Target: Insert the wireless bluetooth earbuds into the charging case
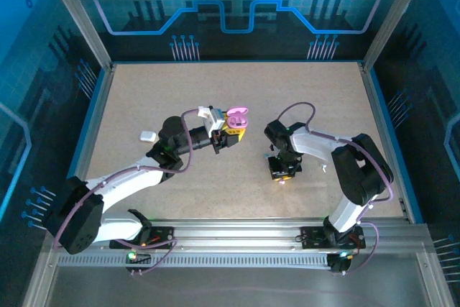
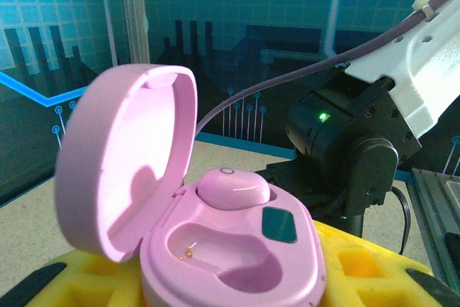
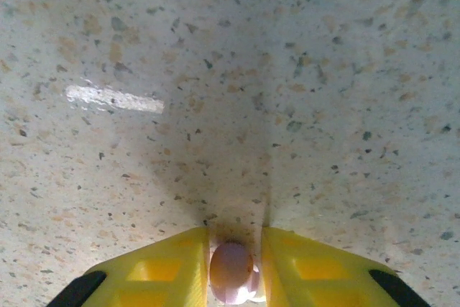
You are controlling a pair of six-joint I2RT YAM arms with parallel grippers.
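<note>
From above, my left gripper (image 1: 227, 136) clasped the open charging case (image 1: 237, 116), just left of the down-pointing right gripper (image 1: 282, 170). On the left wrist camera, one seated earbud (image 2: 233, 188) lay beyond the empty socket (image 2: 208, 253). On the right wrist camera, my fingers were closing on the pink earbud (image 3: 231, 271).

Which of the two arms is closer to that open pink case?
Left. The left gripper holds the pink case, lid open. The right gripper is apart, off to its right, down at the table, closing on a pink earbud.
</note>
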